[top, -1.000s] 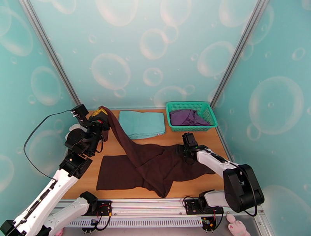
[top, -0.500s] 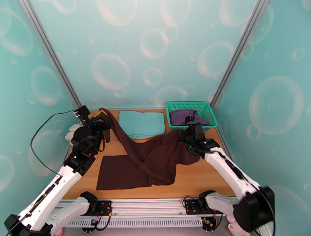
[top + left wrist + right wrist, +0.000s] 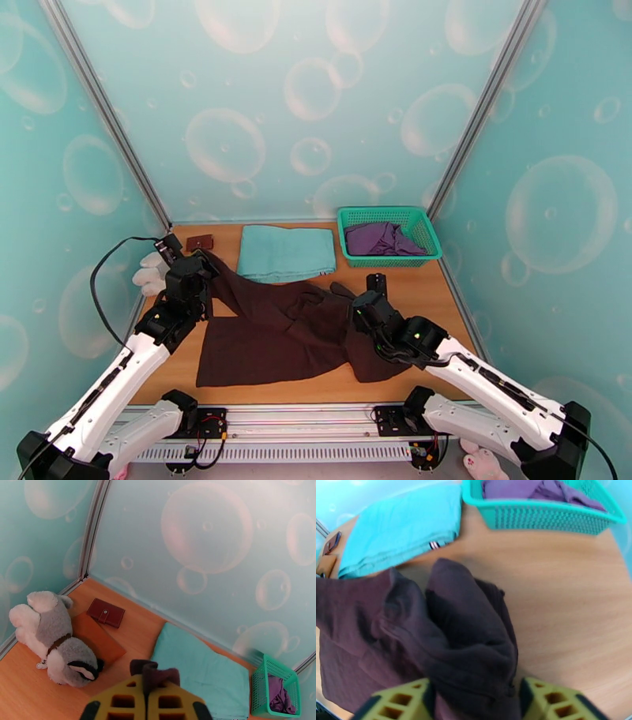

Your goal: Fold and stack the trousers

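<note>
At ten o'clock the left gripper (image 3: 147,688) pinches the trousers (image 3: 268,339); the right gripper (image 3: 474,695), jaws spread astride the bunch, could snag it.

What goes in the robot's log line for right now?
left tool: shut on trousers | right tool: open around bunched trousers | fold: not done

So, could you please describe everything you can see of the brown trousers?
The trousers are plain dark brown, of soft matte cloth. They lie crumpled on the wooden table, flat at the near left and folded over in the middle. The left gripper is shut on one end at the far left. The right gripper stands open around a bunched lump on the right. The teal cloth lies just behind them.
</note>
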### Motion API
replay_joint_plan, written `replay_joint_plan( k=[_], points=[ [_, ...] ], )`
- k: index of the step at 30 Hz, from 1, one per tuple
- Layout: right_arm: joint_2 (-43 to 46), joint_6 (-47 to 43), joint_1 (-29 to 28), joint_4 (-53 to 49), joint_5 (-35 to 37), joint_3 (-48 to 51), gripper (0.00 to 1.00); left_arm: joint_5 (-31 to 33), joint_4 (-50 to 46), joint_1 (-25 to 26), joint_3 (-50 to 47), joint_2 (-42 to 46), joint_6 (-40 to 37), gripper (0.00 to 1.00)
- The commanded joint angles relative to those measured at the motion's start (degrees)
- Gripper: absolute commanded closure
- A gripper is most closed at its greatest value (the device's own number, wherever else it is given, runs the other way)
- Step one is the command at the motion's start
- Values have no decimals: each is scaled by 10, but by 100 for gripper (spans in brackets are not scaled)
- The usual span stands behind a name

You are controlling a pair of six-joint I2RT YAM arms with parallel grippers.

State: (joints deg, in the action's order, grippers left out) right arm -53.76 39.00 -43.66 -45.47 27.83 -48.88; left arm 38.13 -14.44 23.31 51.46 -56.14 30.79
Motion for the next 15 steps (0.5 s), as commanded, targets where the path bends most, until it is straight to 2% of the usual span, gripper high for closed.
replay_joint_plan(
  k=[1,2,4,7,9,11,15],
  points=[
    [24,8,7,12,41,-5,30,33,-45,-11,-2,12,30,100],
    [30,-7,23,30,34,-3,29,35,-45,-14,-8,15,32,100],
    [37,-55,98,84,-23,1,28,35,-34,-21,-24,26,32,100],
    [23,-115,266,178,-197,13,28,26,-15,-26,-49,38,30,100],
    [-14,-131,342,219,-283,15,29,11,-3,-27,-58,44,26,100],
    [-75,-145,361,236,-318,4,29,0,5,-28,-63,45,23,100],
    [-171,-141,313,289,-312,7,29,-21,36,-28,-78,43,16,100]
  ],
)
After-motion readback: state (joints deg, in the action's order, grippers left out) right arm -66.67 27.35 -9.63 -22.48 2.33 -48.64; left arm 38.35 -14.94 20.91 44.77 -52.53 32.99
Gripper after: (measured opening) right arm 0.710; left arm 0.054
